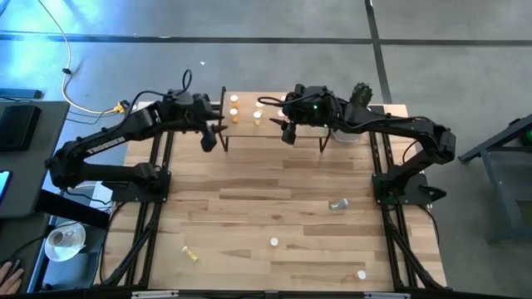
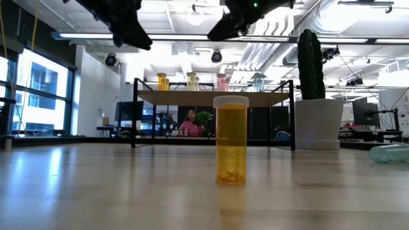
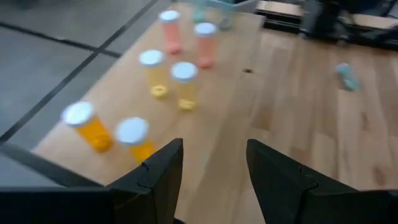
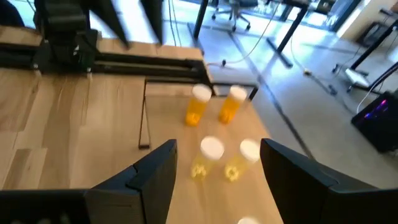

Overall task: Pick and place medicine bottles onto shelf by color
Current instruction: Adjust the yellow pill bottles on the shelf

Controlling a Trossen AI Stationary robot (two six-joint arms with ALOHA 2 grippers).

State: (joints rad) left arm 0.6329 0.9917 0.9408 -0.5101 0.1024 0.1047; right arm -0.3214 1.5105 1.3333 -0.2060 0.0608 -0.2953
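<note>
Dark left tool (image 3: 211, 168): parted, empty | right tool (image 4: 217, 171): wide apart, empty | above shelf (image 1: 249, 129)

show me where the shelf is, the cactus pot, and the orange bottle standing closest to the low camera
shelf (image 2: 211, 96), low view, front edge of the wooden board.
cactus pot (image 2: 318, 122), low view, middle of the white pot's wall.
orange bottle (image 2: 231, 144), low view, middle of its translucent body.

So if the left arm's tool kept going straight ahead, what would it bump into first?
Probably the shelf's wooden top. The left tool, open and empty, points at bare wood, with the yellow bottles just off to one side. Depth is hard to judge.
</note>
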